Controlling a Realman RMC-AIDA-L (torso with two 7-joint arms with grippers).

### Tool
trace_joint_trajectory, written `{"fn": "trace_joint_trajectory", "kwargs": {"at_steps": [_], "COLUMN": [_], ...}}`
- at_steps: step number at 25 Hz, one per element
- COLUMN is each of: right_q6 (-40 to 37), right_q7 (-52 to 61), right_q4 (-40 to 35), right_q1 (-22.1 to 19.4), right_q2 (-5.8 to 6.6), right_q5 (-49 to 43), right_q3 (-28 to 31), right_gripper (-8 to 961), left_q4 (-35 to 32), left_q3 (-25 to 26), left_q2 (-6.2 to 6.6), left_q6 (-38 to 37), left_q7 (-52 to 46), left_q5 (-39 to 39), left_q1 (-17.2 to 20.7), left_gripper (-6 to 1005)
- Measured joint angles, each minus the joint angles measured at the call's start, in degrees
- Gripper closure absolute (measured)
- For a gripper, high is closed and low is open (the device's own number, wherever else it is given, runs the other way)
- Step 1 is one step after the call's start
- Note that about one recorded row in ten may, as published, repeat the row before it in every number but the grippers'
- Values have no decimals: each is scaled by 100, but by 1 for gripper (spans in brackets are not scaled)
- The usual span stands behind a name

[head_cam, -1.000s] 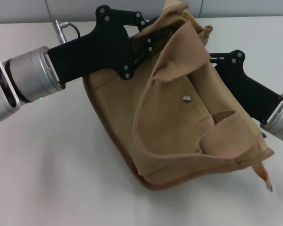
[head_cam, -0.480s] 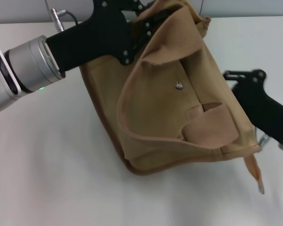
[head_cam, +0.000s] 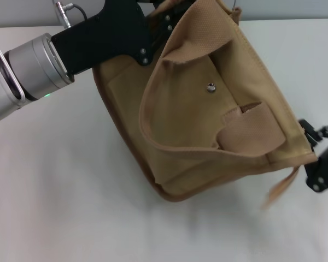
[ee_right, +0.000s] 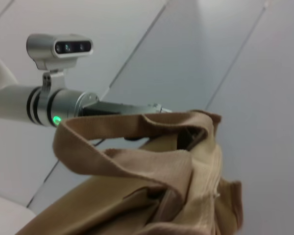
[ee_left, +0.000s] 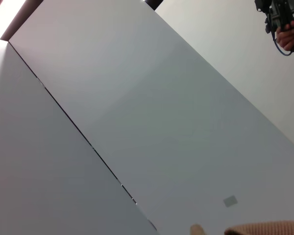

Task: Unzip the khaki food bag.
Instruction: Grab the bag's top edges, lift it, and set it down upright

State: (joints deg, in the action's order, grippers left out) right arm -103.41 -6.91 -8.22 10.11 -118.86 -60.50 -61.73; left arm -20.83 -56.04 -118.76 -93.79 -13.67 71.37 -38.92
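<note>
Tan canvas food bag (head_cam: 208, 114): my left hand (head_cam: 167, 19) pins its far top; grip unclear. Next, right hand (head_cam: 320, 164) finds the zipper.

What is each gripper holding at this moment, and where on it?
The left gripper meets the bag at its far top end; its jaws are hidden, so the hold is unconfirmed. The right gripper is beside the bag's corner, grip unclear.

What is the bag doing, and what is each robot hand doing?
khaki food bag: tipped on its side on the table, front pocket flap up, snap undone.
left gripper: at the bag's top edge, behind a handle.
right gripper: beside the bag's lower right corner, apart from it.
</note>
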Motion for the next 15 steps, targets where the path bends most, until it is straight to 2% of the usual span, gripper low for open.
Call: {"fn": "trace_joint_trajectory", "kwargs": {"at_steps": [1,3,5,6,7,8,9,11,15], "right_q6": [-22,-31,-73,-143,-143,-260,-260,-422,-478], "right_q7": [4,6,27,98,98,243,243,436,729], "right_q4": [-1,0,19,27,27,29,29,32,79], "right_q1": [-188,-255,-417,-495,-495,-527,-527,-532,-503], "right_q2": [31,45,74,67,67,19,19,-42,-54], "right_q5": [-3,-1,4,7,7,10,10,12,13], "right_q3": [1,2,176,490,490,852,852,1321,1734], "right_gripper": [950,950,951,951,951,950,950,950,910], "left_q4": [-21,-35,-47,-48,-48,-36,-36,16,140], "left_q3": [4,5,6,7,7,6,6,-21,-111], "left_q2": [3,5,8,-1,-1,-18,-18,-34,-38], "left_q6": [4,5,3,-10,-10,-19,-19,-25,-37], "left_q7": [-53,-85,-112,-108,-108,-89,-89,-87,-75], "left_q5": [0,-1,-3,-6,-6,-8,-8,-74,-326], "left_q1": [-1,-1,-1,10,10,15,15,14,0], "left_gripper": [915,915,916,916,916,916,916,914,906]}}
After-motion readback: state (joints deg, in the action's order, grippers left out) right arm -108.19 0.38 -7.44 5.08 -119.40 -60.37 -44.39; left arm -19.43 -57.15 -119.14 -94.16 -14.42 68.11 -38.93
